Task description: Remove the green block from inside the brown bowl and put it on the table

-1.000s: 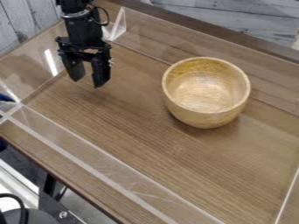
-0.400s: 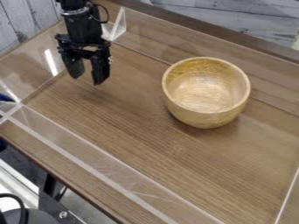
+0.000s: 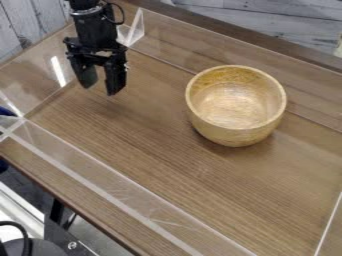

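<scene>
1. The brown bowl (image 3: 234,132) is seen on the right side of the view, and it is set upright on the table (image 3: 174,195).
2. The bowl is made round, with thick, light tan sides, and its open top is turned up.
3. Where the green block is cannot be told, as no green is shown in the part of the bowl that can be seen.
4. The black gripper (image 3: 100,86) is seen well apart from the bowl, to its left and farther up in the view.
5. The gripper is pointed down, and its two fingers are spread wide open.
6. Nothing is seen to be held between them, and the bowl is not touched by them.
7. Brown wood lines are shown on the table all around the bowl.
8. A clear wall (image 3: 64,162) is seen well to the left of the bowl, along the table's edge.
9. Black cords (image 3: 16,228) are shown past that wall, far down and left from the bowl.
</scene>
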{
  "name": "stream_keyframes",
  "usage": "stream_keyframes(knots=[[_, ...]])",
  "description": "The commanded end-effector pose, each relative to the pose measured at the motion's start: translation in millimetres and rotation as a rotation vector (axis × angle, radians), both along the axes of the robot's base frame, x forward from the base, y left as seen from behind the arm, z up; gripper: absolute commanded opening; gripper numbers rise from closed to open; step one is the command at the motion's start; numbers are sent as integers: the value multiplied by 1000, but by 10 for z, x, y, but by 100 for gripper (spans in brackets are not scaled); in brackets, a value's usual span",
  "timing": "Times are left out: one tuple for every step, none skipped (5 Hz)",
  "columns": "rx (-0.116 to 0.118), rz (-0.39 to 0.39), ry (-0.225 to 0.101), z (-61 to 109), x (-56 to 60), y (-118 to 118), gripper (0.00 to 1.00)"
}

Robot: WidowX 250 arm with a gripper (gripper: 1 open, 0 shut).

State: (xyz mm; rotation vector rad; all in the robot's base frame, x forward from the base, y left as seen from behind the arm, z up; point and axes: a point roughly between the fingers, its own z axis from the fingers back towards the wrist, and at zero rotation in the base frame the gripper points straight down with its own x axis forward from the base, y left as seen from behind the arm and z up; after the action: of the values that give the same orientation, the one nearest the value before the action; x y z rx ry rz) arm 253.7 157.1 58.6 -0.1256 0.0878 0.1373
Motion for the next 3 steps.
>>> stream_keyframes(knots=[[56, 3, -85, 269, 111, 88, 100], [58, 4, -83, 250, 124, 100, 100], [59, 5, -83, 237, 137, 110, 100]])
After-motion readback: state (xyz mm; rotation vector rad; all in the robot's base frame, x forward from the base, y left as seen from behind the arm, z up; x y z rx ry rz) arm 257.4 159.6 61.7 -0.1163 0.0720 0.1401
